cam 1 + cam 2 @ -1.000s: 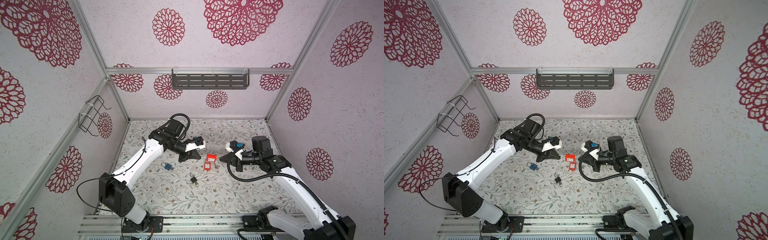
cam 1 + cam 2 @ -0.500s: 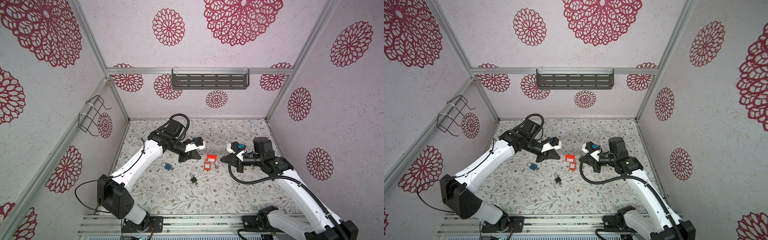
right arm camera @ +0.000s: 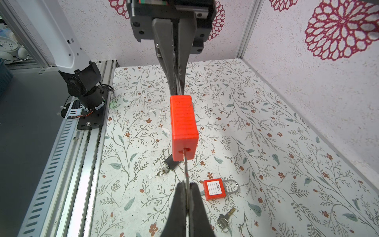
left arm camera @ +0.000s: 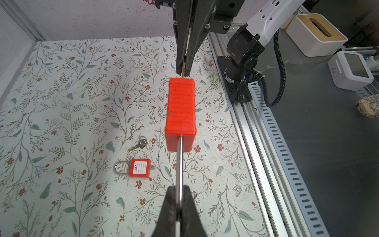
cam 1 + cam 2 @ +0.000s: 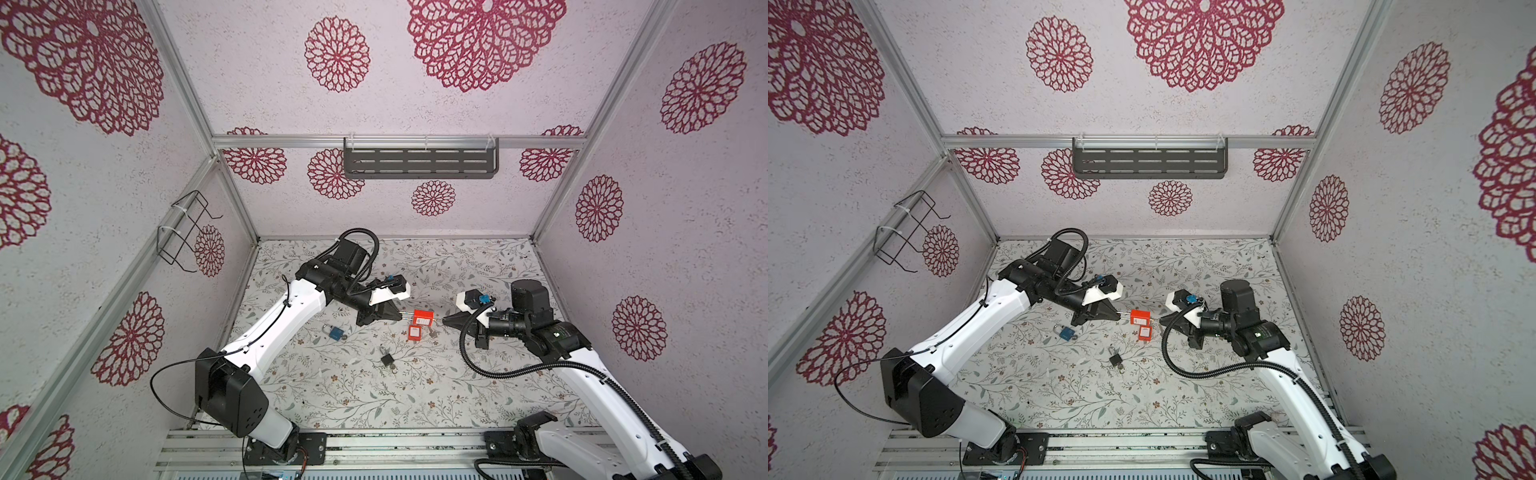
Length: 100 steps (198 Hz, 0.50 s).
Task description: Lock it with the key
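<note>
Padlock (image 5: 423, 318) is up in the air mid-table, red body strung sideways between both arms, not touching the table (image 5: 457, 395). The left gripper (image 4: 178, 197) is clenched on the silver shackle (image 4: 179, 164). The right gripper (image 3: 186, 188) is pinched tight on the key (image 3: 185, 164), whose blade goes into the keyhole on the far end of the body. So both sets of jaws are clamped, each on a thin bit of metal.

What worries me from here:

- The turn. The shackle is a skinny round rod, so I'd guess the whole body could spin with the key instead of the cylinder rotating.
- The key grip looks tiny and edge-on. If torque builds up it could slip in the pads or twist out of line and jam.
- If the arms drift apart even a bit, the key pulls out. If they push together, something bends.
- I can't tell from either wrist view whether the shackle is fully seated. If it isn't, turning won't lock anything.
- If it drops, it lands around the second red padlock (image 4: 139, 167) and loose key (image 4: 138, 144) lying right below, which would make a messy re-grab.
</note>
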{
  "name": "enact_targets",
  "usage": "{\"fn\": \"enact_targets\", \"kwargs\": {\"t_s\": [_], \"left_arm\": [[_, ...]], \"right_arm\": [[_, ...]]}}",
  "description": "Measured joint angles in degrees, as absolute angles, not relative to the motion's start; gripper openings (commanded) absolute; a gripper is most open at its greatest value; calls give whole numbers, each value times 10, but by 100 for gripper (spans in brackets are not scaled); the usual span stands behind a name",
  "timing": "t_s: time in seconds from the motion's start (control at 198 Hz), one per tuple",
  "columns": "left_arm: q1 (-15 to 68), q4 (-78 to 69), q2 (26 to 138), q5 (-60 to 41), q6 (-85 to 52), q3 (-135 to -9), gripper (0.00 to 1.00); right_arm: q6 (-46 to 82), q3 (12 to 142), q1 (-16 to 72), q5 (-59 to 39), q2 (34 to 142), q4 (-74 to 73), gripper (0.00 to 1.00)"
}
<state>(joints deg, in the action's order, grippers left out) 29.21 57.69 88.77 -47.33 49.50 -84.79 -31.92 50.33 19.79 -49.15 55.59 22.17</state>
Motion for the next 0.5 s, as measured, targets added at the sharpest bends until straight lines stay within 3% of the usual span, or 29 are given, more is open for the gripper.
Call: {"fn": "enact_targets", "kwargs": {"t_s": [0.363,0.504], "left_arm": [[292,555,877,-444,497,-819,0],[268,572,866,-431,498,-819,0]], "right_arm": [[-319,505,198,-497,588,233,0],[-320,504,178,-455,582,248,0]]}}
